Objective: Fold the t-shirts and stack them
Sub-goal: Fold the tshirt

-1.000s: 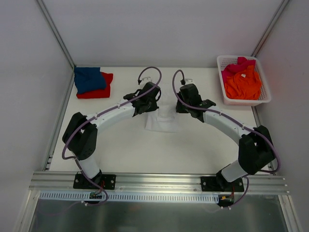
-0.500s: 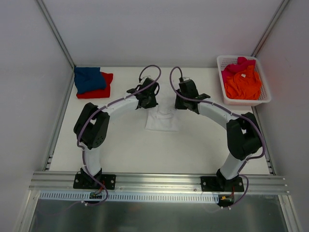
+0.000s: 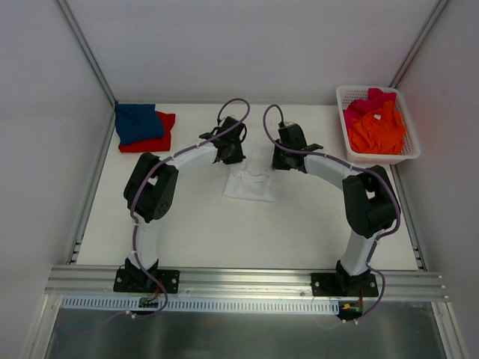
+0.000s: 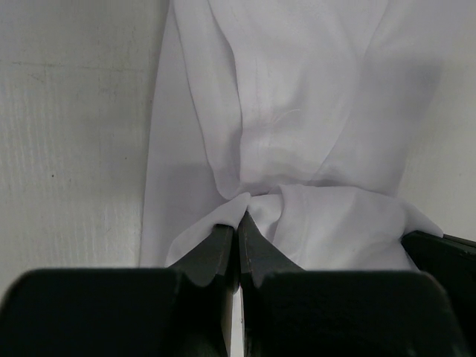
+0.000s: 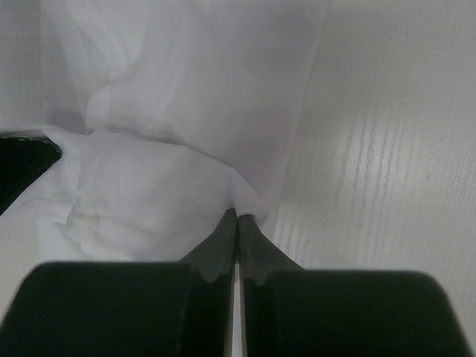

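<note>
The white t-shirt (image 3: 251,187) lies partly folded in the middle of the table, with its far edge lifted. My left gripper (image 3: 231,158) is shut on the far left corner of that edge and my right gripper (image 3: 279,162) on the far right corner. In the left wrist view the closed gripper (image 4: 239,219) pinches bunched white t-shirt cloth (image 4: 297,111). The right wrist view shows that gripper (image 5: 237,217) nipping a fold of the white t-shirt (image 5: 186,97). A folded blue t-shirt (image 3: 137,122) rests on a folded red t-shirt (image 3: 156,142) at the back left.
A white lattice basket (image 3: 341,112) at the back right holds an orange t-shirt (image 3: 378,129) and a pink t-shirt (image 3: 367,102). Enclosure walls and metal posts bound the table on three sides. A metal rail runs along the near edge.
Both grippers have moved down, carrying the white shirt's edge with them. Both elbows have swung forward. More of the shirt now shows.
</note>
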You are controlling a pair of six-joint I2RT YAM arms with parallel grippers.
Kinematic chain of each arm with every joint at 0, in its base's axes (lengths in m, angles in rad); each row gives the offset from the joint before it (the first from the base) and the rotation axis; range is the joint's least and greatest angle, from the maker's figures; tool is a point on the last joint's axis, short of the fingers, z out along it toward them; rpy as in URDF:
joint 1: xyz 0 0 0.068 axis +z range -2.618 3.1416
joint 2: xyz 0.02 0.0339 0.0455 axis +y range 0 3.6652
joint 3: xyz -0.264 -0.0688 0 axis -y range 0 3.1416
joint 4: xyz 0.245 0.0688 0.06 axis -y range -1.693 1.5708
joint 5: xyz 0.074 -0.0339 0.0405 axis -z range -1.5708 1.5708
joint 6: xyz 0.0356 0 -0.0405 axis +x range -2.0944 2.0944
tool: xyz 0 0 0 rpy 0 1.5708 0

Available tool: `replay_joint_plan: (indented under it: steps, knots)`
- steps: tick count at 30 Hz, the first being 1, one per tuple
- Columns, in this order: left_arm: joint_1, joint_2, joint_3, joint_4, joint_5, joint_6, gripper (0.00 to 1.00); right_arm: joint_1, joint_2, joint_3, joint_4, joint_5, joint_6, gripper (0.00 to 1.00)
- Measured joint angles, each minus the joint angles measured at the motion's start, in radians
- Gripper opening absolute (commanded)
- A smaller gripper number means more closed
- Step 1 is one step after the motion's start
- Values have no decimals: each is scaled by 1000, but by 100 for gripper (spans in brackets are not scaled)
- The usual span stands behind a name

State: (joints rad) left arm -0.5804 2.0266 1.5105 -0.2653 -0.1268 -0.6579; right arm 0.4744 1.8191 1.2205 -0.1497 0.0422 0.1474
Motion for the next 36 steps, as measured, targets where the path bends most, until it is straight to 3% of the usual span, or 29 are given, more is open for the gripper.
replay_joint_plan:
  steps: [1, 2, 5, 6, 8, 9, 13, 24, 36]
  knots:
    - [4, 6, 5, 0, 5, 1, 3, -3, 5, 2, 0, -3, 0, 4]
    - [6, 14, 10, 0, 11, 3, 14, -6, 9, 5, 1, -6, 0, 9]
    - [12, 34, 21, 1, 18, 15, 35, -13, 24, 16, 3, -9, 2, 23]
    - [13, 39, 23, 0, 20, 18, 51, -15, 28, 20, 4, -12, 2, 27]
    - [18, 47, 29, 0, 24, 23, 66, -19, 32, 24, 5, -15, 0, 32]
    - [19, 49, 31, 0, 26, 24, 77, -20, 35, 26, 5, -17, 0, 39]
    - [24, 49, 39, 3, 34, 24, 98, -21, 41, 29, 6, -24, -2, 46]
    - [52, 5, -6, 7, 37, 25, 99, -43, 34, 54, -21, -6, -26, 52]
    - [52, -306, -249, 17, 29, 2, 99, -1, -179, 34, -57, 16, -28, 52]
